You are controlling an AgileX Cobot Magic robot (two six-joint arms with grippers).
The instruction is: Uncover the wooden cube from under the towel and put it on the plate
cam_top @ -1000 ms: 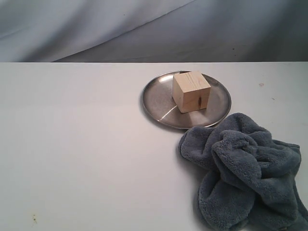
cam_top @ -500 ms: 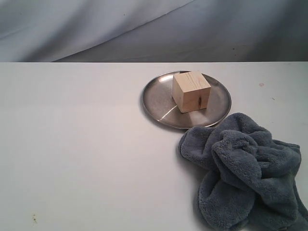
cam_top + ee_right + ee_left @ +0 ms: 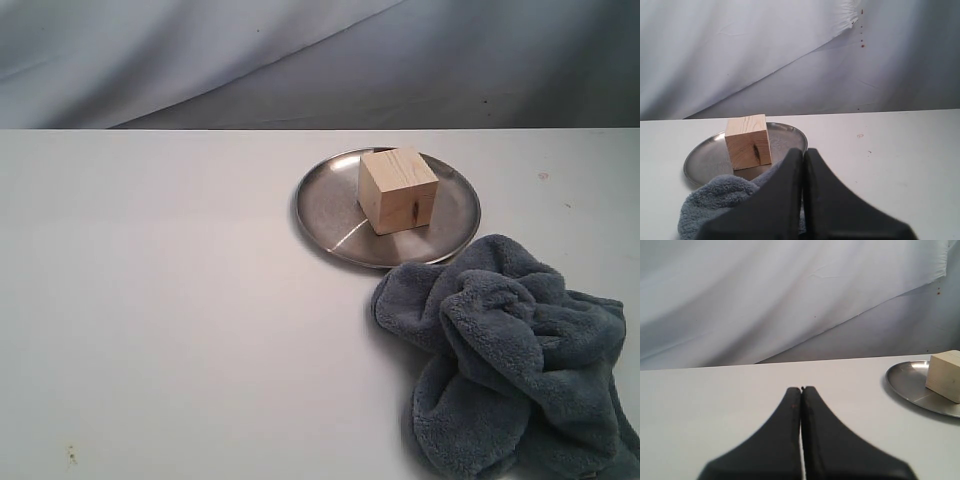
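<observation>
The pale wooden cube (image 3: 397,189) with its dark knot mark stands upright on the round steel plate (image 3: 325,205), fully uncovered. The blue-grey towel (image 3: 510,355) lies crumpled in a heap on the table at the plate's near right, its edge reaching the rim. Neither gripper shows in the exterior view. In the left wrist view my left gripper (image 3: 801,389) is shut and empty over bare table, with the plate (image 3: 907,385) and cube (image 3: 945,375) off to one side. My right gripper (image 3: 803,150) is shut and empty above the towel (image 3: 715,200), short of the cube (image 3: 747,141) on the plate (image 3: 702,157).
The white table (image 3: 150,300) stretches wide to the left of the plate. A wrinkled grey-white cloth backdrop (image 3: 300,60) hangs behind the table's far edge. A small speck (image 3: 70,455) marks the near left of the table.
</observation>
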